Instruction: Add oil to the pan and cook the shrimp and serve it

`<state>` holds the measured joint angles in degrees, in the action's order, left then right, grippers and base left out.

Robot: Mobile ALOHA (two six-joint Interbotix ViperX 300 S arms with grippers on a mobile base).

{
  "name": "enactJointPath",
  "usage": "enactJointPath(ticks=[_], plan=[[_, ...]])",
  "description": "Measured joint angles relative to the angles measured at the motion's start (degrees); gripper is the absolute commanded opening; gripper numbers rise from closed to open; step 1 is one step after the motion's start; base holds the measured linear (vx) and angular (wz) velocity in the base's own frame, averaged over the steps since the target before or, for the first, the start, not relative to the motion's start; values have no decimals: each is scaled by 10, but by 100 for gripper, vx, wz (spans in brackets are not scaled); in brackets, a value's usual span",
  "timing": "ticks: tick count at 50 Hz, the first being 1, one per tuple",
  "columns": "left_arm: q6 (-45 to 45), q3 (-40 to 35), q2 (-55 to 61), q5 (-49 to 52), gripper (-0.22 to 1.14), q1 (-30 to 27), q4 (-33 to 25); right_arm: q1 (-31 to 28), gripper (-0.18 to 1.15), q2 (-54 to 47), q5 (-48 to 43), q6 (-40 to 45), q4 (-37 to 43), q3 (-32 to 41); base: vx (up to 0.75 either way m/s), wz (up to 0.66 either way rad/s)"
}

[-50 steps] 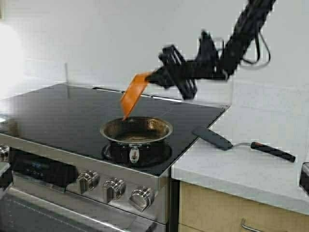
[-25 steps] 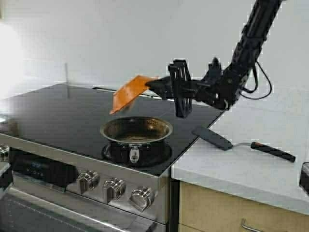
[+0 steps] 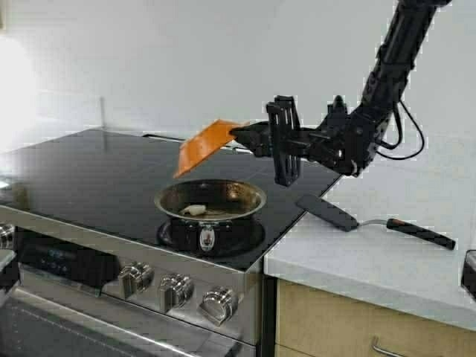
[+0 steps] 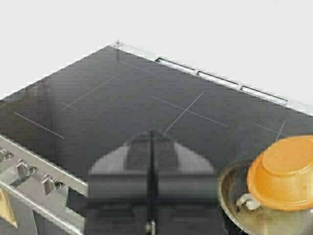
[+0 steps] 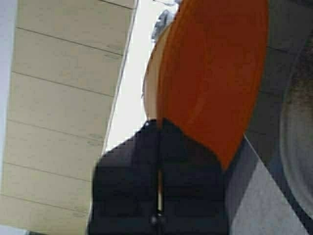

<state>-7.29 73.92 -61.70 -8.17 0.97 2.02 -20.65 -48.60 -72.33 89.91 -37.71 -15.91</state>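
Observation:
The steel pan (image 3: pixel 251 196) sits on the front right burner of the black cooktop (image 3: pixel 89 171). A pale shrimp (image 3: pixel 195 210) lies inside it near the left wall, and it also shows in the left wrist view as the shrimp (image 4: pixel 247 201) in the pan (image 4: pixel 222 185). My right gripper (image 3: pixel 242 134) is shut on the rim of the orange bowl (image 3: pixel 207 145), which is held upside down and tilted above the pan's far edge. The right wrist view shows that gripper (image 5: pixel 159 123) on the bowl (image 5: pixel 215 73). My left gripper (image 4: pixel 150 134) is shut and holds nothing, off to the left over the cooktop. The oil is out of view.
A black spatula (image 3: pixel 327 212) with a red-tipped handle lies on the white counter (image 3: pixel 387 260) right of the stove. Control knobs (image 3: pixel 175 288) line the stove front. A white wall stands behind the cooktop.
The right gripper has turned the orange bowl from steeply tipped to upside down and moved it slightly right. A shrimp now lies in the pan.

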Motion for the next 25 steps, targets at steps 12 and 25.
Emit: enactJointPath(ticks=[12,25], plan=[[0,0,0,0,3,-1,0,-1,7,102,92,-63,-9,-44,0,0],[-1,0,1,1,3,-1,0,-2,7,278,478,-104,-182,-65,0,0]])
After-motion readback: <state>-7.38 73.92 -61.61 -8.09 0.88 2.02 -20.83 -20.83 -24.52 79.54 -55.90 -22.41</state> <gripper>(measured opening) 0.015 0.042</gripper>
